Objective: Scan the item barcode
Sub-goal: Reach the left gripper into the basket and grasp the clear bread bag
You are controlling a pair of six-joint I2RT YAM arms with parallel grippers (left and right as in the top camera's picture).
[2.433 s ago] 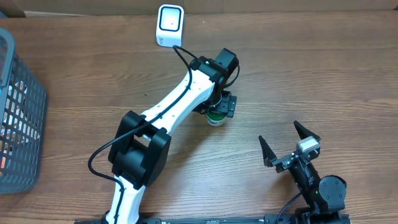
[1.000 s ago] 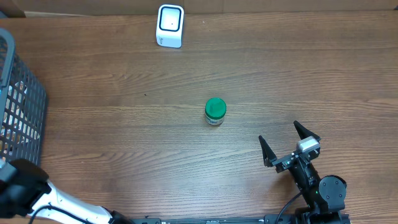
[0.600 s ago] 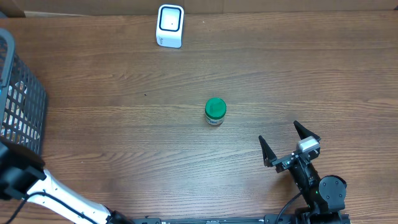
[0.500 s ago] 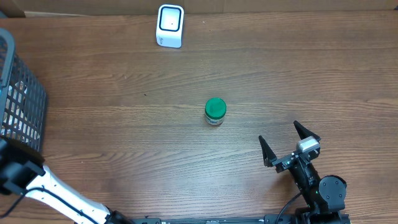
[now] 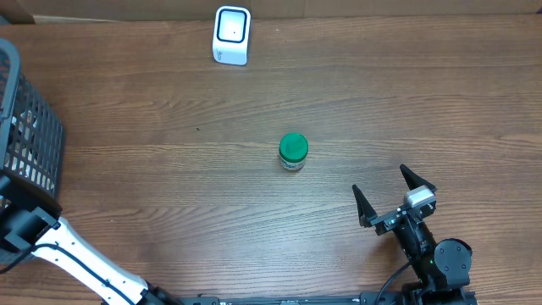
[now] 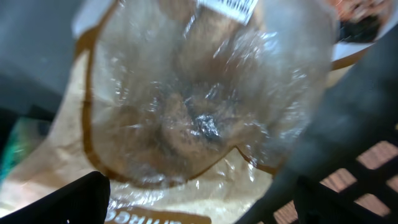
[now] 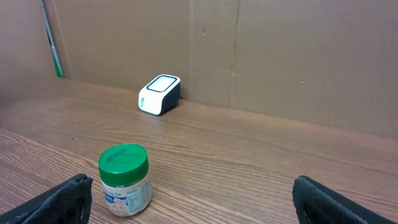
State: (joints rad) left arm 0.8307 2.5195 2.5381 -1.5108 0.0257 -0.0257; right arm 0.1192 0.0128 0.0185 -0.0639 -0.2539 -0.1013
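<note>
A small jar with a green lid [image 5: 293, 152] stands upright mid-table, and the right wrist view has it [image 7: 125, 180] at lower left. The white scanner [image 5: 231, 36] sits at the far edge [image 7: 160, 94]. My right gripper [image 5: 381, 182] rests open near the front right, its jaws wide apart [image 7: 193, 202] with nothing between them. My left gripper [image 6: 199, 211] is open inside the basket, right above a clear bag of brown food [image 6: 205, 93]. A barcode label [image 6: 233, 6] shows at the bag's top edge. In the overhead view both arms show.
A dark mesh basket [image 5: 34, 144] stands at the table's left edge, and its wall [image 6: 348, 124] crosses the left wrist view at right. A cardboard wall [image 7: 280, 56] runs behind the scanner.
The left arm has let go of the jar and swung from mid-table to the basket at the left. The jar stays upright where it was. The right arm has not moved.
</note>
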